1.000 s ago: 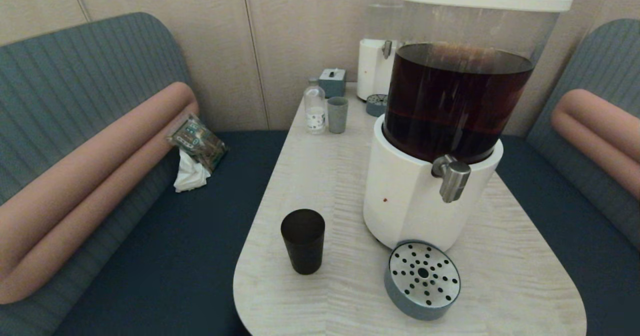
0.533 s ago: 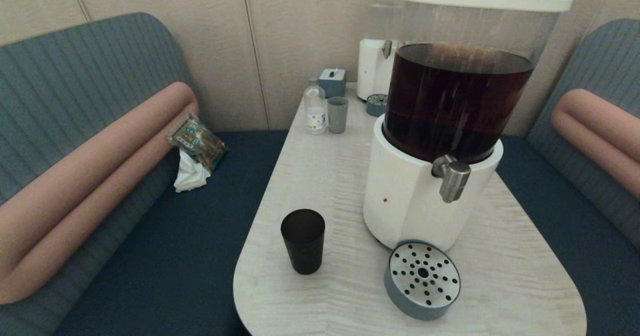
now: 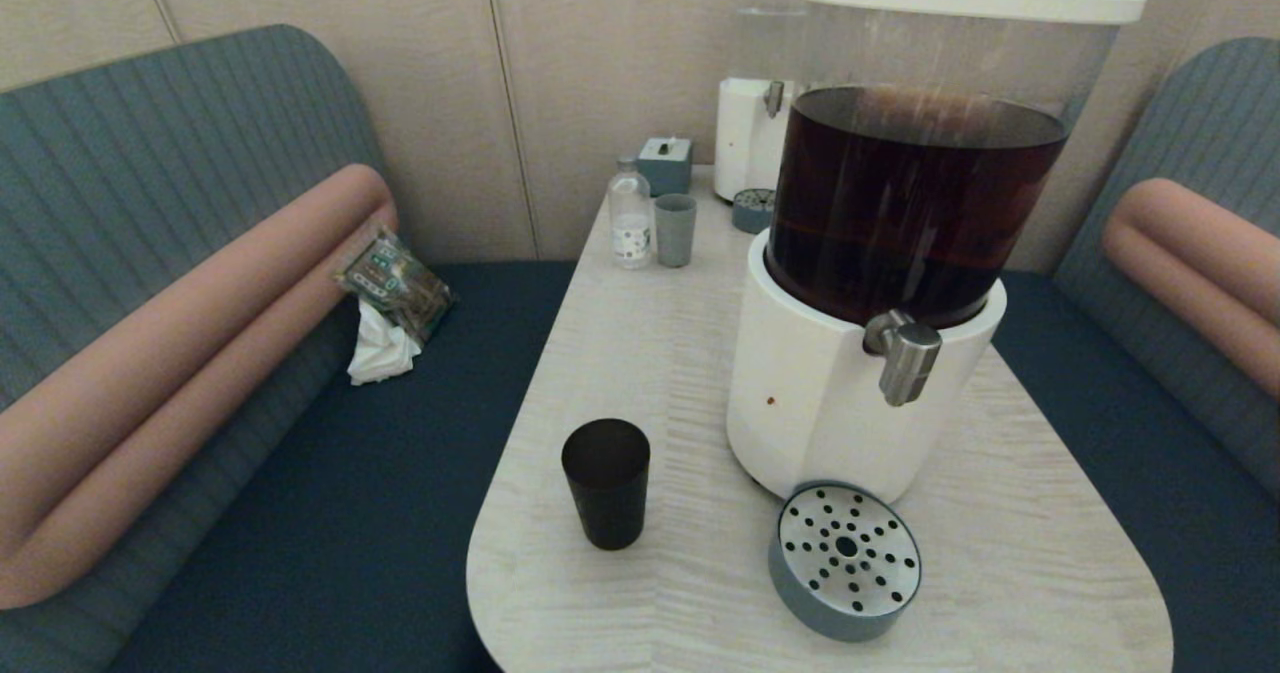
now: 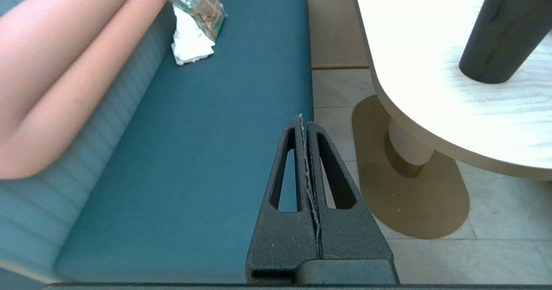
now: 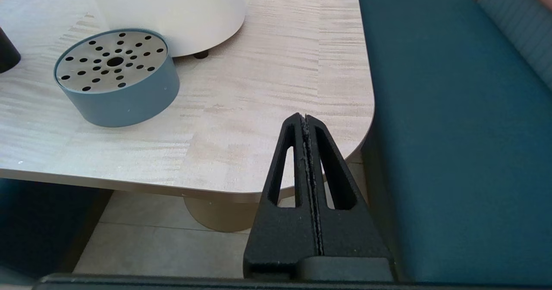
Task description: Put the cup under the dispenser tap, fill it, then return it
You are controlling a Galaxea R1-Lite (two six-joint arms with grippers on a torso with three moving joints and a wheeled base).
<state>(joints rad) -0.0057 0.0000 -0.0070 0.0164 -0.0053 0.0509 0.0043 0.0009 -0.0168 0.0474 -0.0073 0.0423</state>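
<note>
The matte black cup (image 3: 606, 483) stands upright on the pale table (image 3: 660, 373), left of the big white-based dispenser (image 3: 830, 403) with its dark brown tank. The steel dispenser tap (image 3: 905, 353) juts out above a round blue drip tray (image 3: 845, 560). Neither arm shows in the head view. My left gripper (image 4: 302, 118) is shut and empty, low beside the table over the blue bench, with the cup (image 4: 500, 31) ahead on the tabletop. My right gripper (image 5: 304, 117) is shut and empty by the table's near right corner, near the drip tray (image 5: 116, 76).
At the table's far end stand a clear bottle (image 3: 630, 215), a pale grey-blue tumbler (image 3: 675, 230), a small blue box (image 3: 665, 163) and a second, clear-tank dispenser (image 3: 760, 103). A packet with white tissue (image 3: 385, 303) lies on the left bench. The table's pedestal (image 4: 409, 152) stands below.
</note>
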